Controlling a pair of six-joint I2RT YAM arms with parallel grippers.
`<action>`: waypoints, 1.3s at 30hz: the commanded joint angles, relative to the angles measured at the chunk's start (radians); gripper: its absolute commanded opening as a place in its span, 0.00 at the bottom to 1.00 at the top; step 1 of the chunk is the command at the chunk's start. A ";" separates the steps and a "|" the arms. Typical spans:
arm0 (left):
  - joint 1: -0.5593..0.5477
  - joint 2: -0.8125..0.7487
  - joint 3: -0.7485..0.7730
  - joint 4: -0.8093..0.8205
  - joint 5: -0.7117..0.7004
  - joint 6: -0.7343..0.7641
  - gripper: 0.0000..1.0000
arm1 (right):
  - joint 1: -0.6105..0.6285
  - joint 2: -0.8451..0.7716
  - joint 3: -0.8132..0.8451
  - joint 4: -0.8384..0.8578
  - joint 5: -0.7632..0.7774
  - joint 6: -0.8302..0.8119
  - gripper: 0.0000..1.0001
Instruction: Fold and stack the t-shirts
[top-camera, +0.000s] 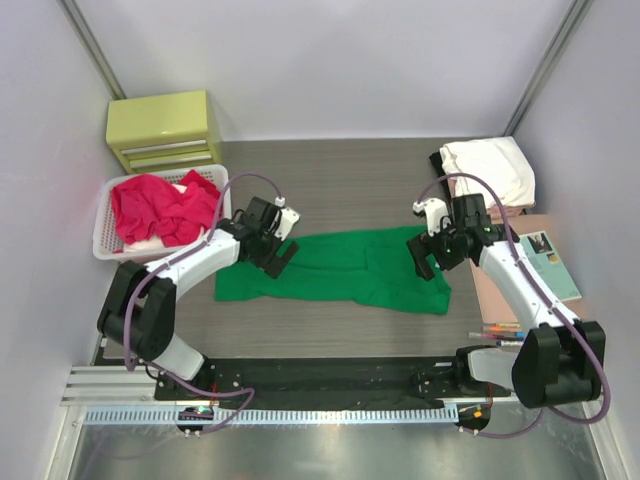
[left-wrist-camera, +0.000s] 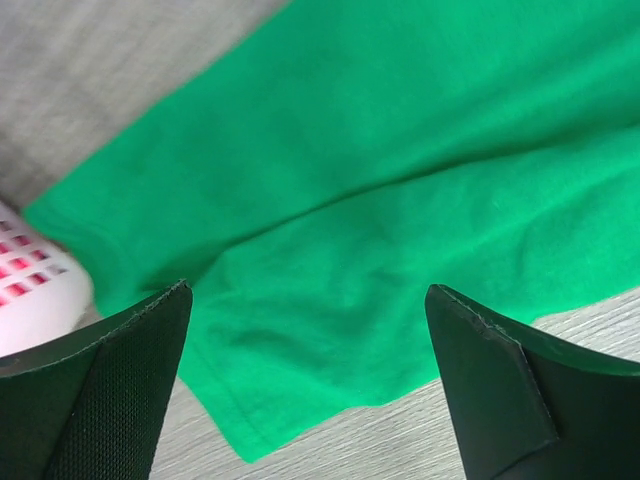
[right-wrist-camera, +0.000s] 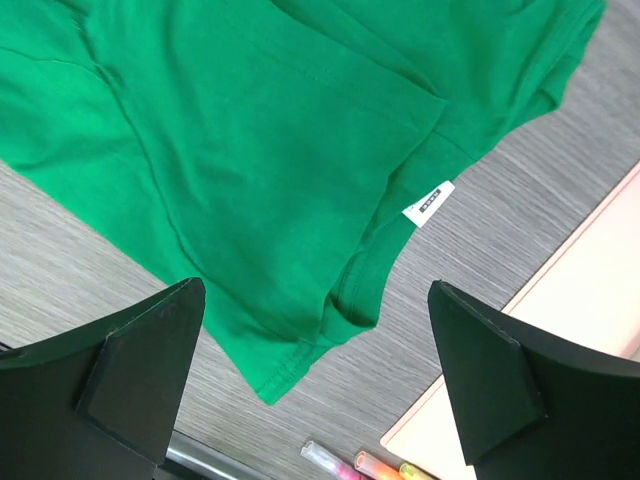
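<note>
The black fingers (left-wrist-camera: 120, 390) of the left gripper (left-wrist-camera: 308, 296) are seen spread wide at the bottom of the left wrist view, with nothing held between them; the green t-shirt (left-wrist-camera: 400, 200) lies on the grey table (left-wrist-camera: 100, 80) below them, its corner near the white basket (left-wrist-camera: 30, 295). The right gripper (right-wrist-camera: 316, 290) is likewise fully parted and empty, held over the shirt's other end, where a small white label (right-wrist-camera: 428, 203) is shown; pens (right-wrist-camera: 360, 466) and a pale pink sheet (right-wrist-camera: 590, 290) lie at lower right. In the top view the shirt is laid out across the middle of the frame; each arm is bent at the elbow, its forearm reaching inward to one end. Red t-shirts (top-camera: 160, 205) are heaped in the basket at left; a white t-shirt (top-camera: 490, 165) is folded at upper right.
</note>
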 joint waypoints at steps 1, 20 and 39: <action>-0.018 0.062 -0.007 0.051 -0.051 -0.004 1.00 | 0.031 0.112 0.070 0.023 0.045 0.012 1.00; -0.018 0.095 -0.058 0.054 -0.031 0.057 1.00 | 0.299 0.600 0.250 0.132 0.106 0.042 1.00; -0.030 0.072 -0.099 0.040 0.059 0.117 1.00 | 0.163 0.772 0.349 0.125 0.132 0.048 1.00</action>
